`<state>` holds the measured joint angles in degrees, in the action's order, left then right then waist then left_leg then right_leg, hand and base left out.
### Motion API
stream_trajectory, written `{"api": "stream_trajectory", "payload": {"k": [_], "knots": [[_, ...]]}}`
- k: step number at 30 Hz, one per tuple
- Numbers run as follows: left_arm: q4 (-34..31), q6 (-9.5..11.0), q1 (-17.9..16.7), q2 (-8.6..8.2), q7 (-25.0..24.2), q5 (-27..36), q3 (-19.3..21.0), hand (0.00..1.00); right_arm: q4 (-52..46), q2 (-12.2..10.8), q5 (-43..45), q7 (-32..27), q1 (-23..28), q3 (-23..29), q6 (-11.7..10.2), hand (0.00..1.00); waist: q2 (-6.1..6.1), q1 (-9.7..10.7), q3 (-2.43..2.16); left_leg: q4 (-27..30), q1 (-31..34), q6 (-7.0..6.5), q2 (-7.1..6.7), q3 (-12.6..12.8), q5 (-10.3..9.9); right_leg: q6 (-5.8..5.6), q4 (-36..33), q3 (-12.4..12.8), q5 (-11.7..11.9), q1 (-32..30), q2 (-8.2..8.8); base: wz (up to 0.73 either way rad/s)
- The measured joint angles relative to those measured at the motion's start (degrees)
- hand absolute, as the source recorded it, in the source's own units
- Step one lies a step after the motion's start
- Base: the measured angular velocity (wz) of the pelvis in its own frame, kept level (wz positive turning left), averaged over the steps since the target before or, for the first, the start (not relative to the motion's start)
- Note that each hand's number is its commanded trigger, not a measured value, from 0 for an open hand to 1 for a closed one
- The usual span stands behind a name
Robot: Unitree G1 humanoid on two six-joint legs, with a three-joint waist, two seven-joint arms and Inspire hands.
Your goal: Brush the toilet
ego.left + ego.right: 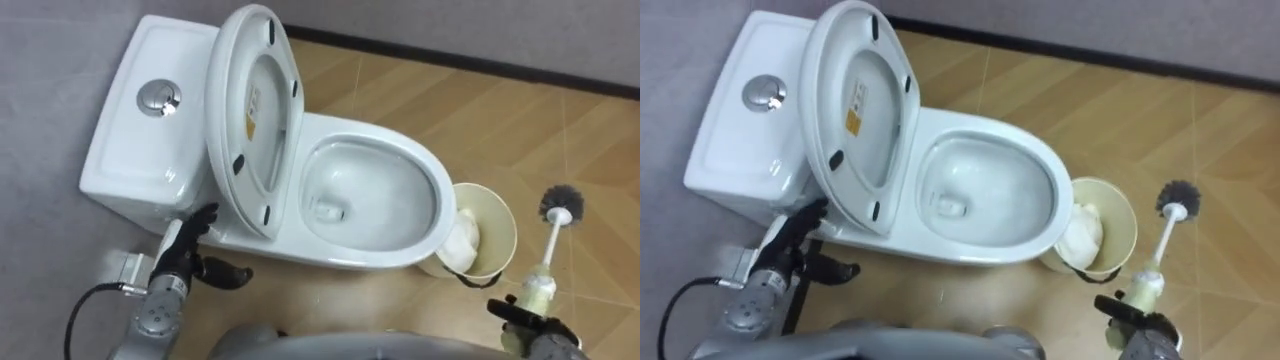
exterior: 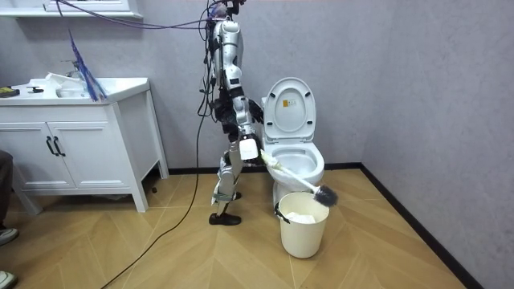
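Brushing not yet begun, by my reading. Lid (image 1: 250, 110) stood raised against the tank (image 1: 130, 150). The bowl (image 1: 432, 180) lay open: glossy white ceramic, oval. Right hand (image 1: 530, 325) was curled round the pale grip of the brush (image 1: 553, 240). Its dark round bristle head was out over the wooden floor (image 1: 420, 90), past the cream bin (image 1: 497, 235) and clear of the bowl. Left hand (image 1: 185, 250) hung beside the toilet's base, fingers loosely straight, holding nothing. Left to do: bring the bristles into the bowl and scrub.
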<state>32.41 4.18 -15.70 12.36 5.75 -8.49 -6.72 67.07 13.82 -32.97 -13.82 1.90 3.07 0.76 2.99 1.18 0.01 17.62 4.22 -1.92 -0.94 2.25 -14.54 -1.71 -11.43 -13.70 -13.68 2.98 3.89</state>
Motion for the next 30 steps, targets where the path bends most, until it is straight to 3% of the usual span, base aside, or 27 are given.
{"api": "stream_trajectory", "payload": {"k": [3, 7, 9, 17, 20, 23, 27, 30], "knots": [[-1.25, 0.11, -1.88, -0.03, 0.00, -0.60, 1.03, 0.00, -5.25, 0.00, 5.17, -0.69, 0.67, 0.63, -0.07, 1.00, -0.09, -0.20, 0.01, -0.16, -0.10, 0.27, 0.00, -0.59, 0.18, 0.08, -0.11, -1.11, 0.05, 0.49, -0.02, 0.09], [-3.11, 0.69, -4.40, -0.22, 0.17, -6.23, 7.12, 0.00, -12.29, 0.27, 14.46, -1.83, 1.15, 0.81, -0.75, 1.00, -0.19, -1.91, 0.14, -0.12, -1.08, 0.43, 0.04, -1.21, 0.28, 0.30, 0.10, -1.67, 0.18, 1.47, -0.22, 0.06], [-3.11, 1.09, -5.20, -0.16, 0.30, -6.09, 8.94, 0.00, -14.17, 0.77, 16.84, -1.82, 1.03, 0.61, -1.95, 1.00, -0.36, -2.97, 0.19, -0.10, -1.24, 0.44, -0.08, -1.47, 0.30, 0.30, 0.13, -2.26, 0.18, 2.12, -0.14, 0.16], [-3.64, -0.15, -11.93, 0.23, -0.02, -9.44, 10.51, 0.00, -23.28, 1.04, 33.26, -1.14, 1.71, -1.98, -2.14, 1.00, -0.43, -4.86, 0.25, 0.01, -0.65, 0.38, -0.07, -3.05, 0.42, 0.29, -0.17, -5.34, 0.18, 2.82, 0.08, 0.14], [-6.81, -0.61, -14.08, 0.01, -0.26, -13.22, 10.64, 0.00, -27.06, 1.04, 38.64, -0.06, 2.12, -2.42, -2.30, 1.00, -0.36, -4.90, 0.18, 0.03, -0.02, 0.37, -0.74, -4.60, 0.75, 0.29, -0.16, -6.57, 0.18, 2.98, 0.17, 0.29], [-14.64, -0.31, -15.94, -0.61, -0.20, -17.61, 10.94, 0.00, -31.77, 1.06, 42.59, 0.52, 5.44, -2.99, -3.44, 1.00, -0.30, -6.14, 0.15, 0.77, 0.21, 0.39, -0.84, -5.97, 0.91, 0.29, -0.15, -7.04, 0.18, 3.22, 0.19, 0.26], [-24.81, 0.95, -17.36, -1.38, 0.32, -23.89, 11.20, 0.00, -33.60, 0.88, 50.68, 3.44, 9.06, -4.11, -6.16, 1.00, -0.52, -6.65, 0.10, 0.85, 0.64, 0.40, -0.93, -6.82, 0.90, 0.27, -0.12, -8.54, 0.17, 3.51, 0.26, 0.15], [-30.92, 1.70, -17.03, -1.72, 0.37, -29.71, 11.10, 0.00, -34.44, 0.88, 56.47, 5.54, 13.46, -4.26, -6.51, 1.00, -0.85, -7.83, -0.30, 0.88, 1.11, 0.39, -0.96, -7.19, 0.90, 0.27, -0.14, -8.34, 0.17, 3.16, 0.26, 0.01]]}}
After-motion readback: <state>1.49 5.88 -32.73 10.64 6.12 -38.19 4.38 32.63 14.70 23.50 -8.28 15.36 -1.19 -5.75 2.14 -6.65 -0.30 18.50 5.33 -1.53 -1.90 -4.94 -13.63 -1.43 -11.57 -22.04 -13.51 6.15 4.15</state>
